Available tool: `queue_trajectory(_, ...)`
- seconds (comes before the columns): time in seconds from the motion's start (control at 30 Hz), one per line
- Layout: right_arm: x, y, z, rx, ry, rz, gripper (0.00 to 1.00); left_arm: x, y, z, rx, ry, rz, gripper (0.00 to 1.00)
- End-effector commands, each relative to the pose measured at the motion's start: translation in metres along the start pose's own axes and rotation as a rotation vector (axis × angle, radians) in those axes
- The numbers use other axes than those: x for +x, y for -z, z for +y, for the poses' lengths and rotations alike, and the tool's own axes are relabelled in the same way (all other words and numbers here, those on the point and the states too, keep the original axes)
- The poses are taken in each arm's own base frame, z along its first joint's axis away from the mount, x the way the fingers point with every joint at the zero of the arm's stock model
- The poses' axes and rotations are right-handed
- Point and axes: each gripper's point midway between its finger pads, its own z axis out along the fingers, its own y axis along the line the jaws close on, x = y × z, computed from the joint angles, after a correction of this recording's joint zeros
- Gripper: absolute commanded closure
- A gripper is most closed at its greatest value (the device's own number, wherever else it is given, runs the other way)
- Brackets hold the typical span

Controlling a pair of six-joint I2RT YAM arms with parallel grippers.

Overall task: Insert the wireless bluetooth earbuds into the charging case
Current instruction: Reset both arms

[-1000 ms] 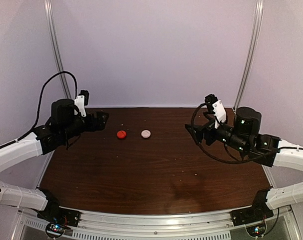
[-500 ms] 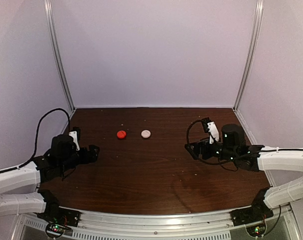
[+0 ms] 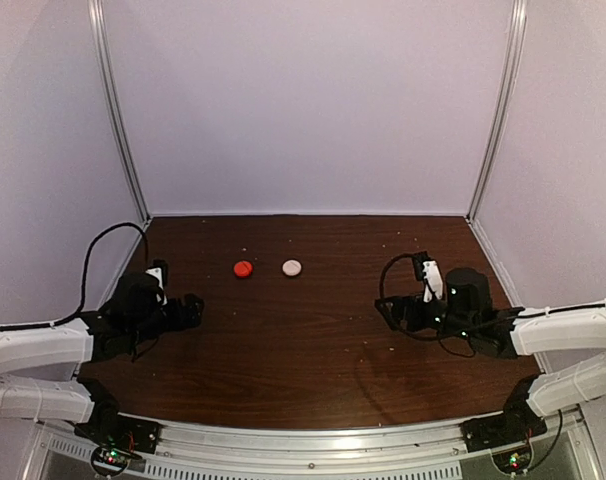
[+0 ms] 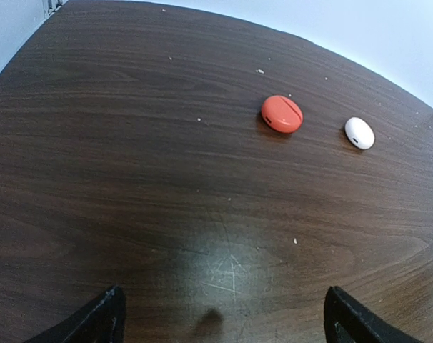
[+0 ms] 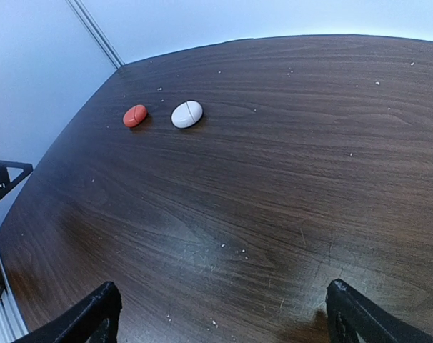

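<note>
both arms sit low at the sides of the dark brown wooden table (image 3: pixel 303 350). the left gripper (image 4: pixel 224 321) has its jaws wide with nothing between them, only bare wood showing in the gap. same story for the right gripper (image 5: pixel 224 314): jaws wide, empty, hovering well above the tabletop.

now the containers. the red-orange round plastic charging case (image 4: pixel 281 113) lies toward the far side of the table, and the white oval plastic charging case (image 4: pixel 359 132) lies near it on its right, a clear gap between them. both lids look shut, with only a thin seam line showing, so what is inside cannot be told. the wireless bluetooth earbuds do not show in any view: none loose on the wood, none in a gripper. the pale specks scattered about look like crumbs, too small to call.

what could go wrong from here? first, those cases are smooth, rounded and low, and a single finger nudging one is likely to send it skating across the wood instead of lifting a lid, so one arm probably has to brace while the other pries. second, the two cases are neighbours, and jaws this wide coming down on one could knock the other. third, with no earbud located, a reach made now risks closing on nothing. both grippers are well apart from the cases, so a long approach leaves room for drift.
</note>
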Motion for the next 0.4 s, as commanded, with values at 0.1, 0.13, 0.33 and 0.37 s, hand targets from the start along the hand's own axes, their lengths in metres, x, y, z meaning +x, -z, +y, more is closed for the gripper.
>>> queue_trajectory(0.1, -0.0064, -0.0003, -0.0075, 0.027, -0.024, -0.046, 0.00, -0.0141, -0.0066, -0.0064, 0.008, 0.021, -0.041, 0.02)
queue_trajectory(0.13, -0.0062, -0.0003, -0.0081, 0.028, -0.024, -0.046, 0.00, -0.0135, -0.0071, -0.0064, 0.009, 0.021, -0.040, 0.02)
queue_trajectory(0.33, -0.0102, 0.0011, -0.0085, 0.031, -0.024, -0.062, 0.00, -0.0157, -0.0065, -0.0114, 0.037, 0.013, -0.051, 0.02)
queue_trajectory(0.37, -0.0103, 0.0010, -0.0082, 0.030, -0.023, -0.061, 0.00, -0.0169, -0.0060, -0.0116, 0.036, 0.009, -0.053, 0.02)
